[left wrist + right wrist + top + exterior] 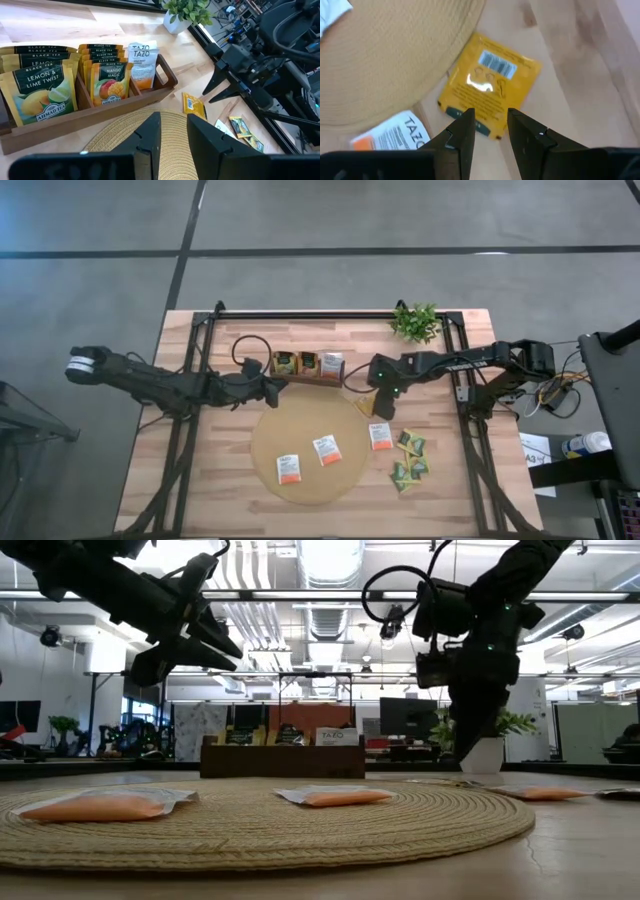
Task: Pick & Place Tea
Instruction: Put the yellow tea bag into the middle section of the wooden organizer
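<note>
Right gripper (489, 122) held over a yellow square foil tea sachet (489, 93) lying just beside the round woven tan mat (310, 450), fingers parted with nothing grasped, left gripper (172, 132) poised above the mat's far edge, fingers parted and empty, near the dark brown wooden tray (167, 75) of sachets.

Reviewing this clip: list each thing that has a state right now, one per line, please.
Left gripper: open, empty, above the mat's edge near the tray.
Right gripper: open, empty, over the yellow sachet.
Yellow sachet: flat on the table, beside the mat.
Tray: all three compartments hold upright sachets.
Mat: two white-and-orange sachets lying flat on it.
Green sachets: loose cluster on the table.
</note>
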